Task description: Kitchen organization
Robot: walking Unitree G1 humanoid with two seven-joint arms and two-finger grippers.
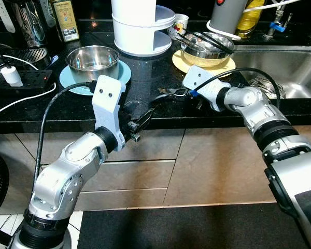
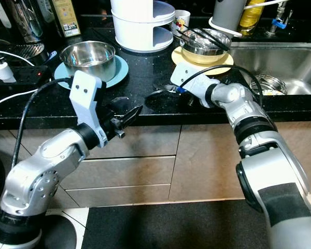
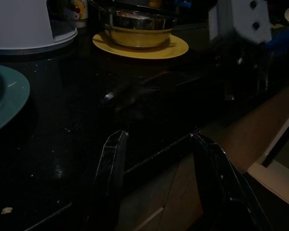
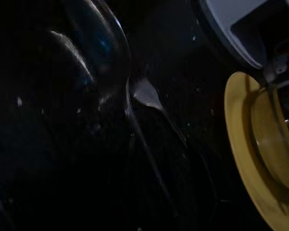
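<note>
The right gripper (image 1: 172,94) lies low on the black counter (image 1: 145,78), its fingers narrowed around a metal spoon (image 4: 147,95) beside the yellow plate (image 1: 182,64). The left gripper (image 1: 140,123) hovers at the counter's front edge, fingers (image 3: 111,163) spread and empty. Two plates each carry one steel bowl: one teal plate (image 1: 67,79) with a bowl (image 1: 92,61), one yellow with a bowl (image 1: 207,49) holding utensils.
</note>
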